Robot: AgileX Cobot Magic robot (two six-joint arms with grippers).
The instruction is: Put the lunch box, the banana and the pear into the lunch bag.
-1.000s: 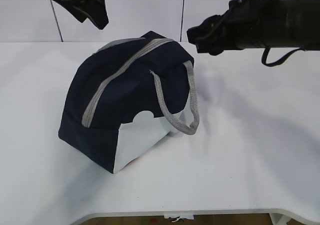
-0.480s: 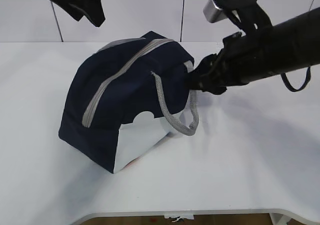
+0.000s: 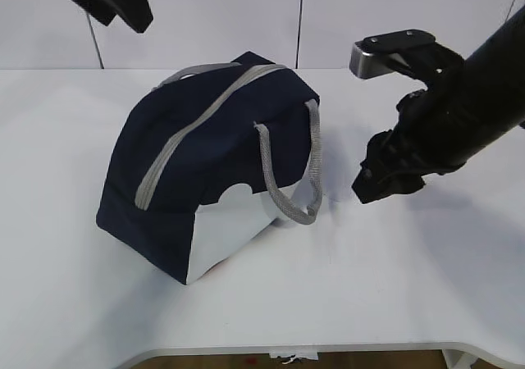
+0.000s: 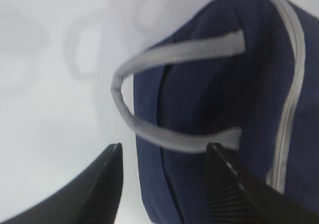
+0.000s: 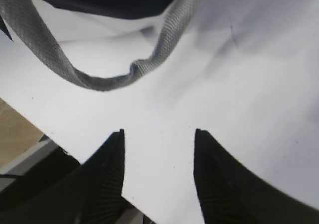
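The navy-blue lunch bag (image 3: 209,160) stands on the white table, its grey zipper (image 3: 193,123) closed along the top and a grey strap handle (image 3: 287,180) hanging on its right side. My right gripper (image 3: 371,190) is open and empty, low over the table just right of that handle (image 5: 89,69). My left gripper (image 3: 123,8) is high at the back left, open and empty, with the bag's other handle (image 4: 169,99) below it. The lunch box, the banana and the pear are out of view.
The white table (image 3: 394,287) runs to a front edge near the bottom of the exterior view. A wall with a vertical seam stands behind. The right arm (image 3: 467,98) slants over the table's right half.
My right gripper has swung down and right, away from the bag's handle, to low over the table. My left gripper has drifted up and left.
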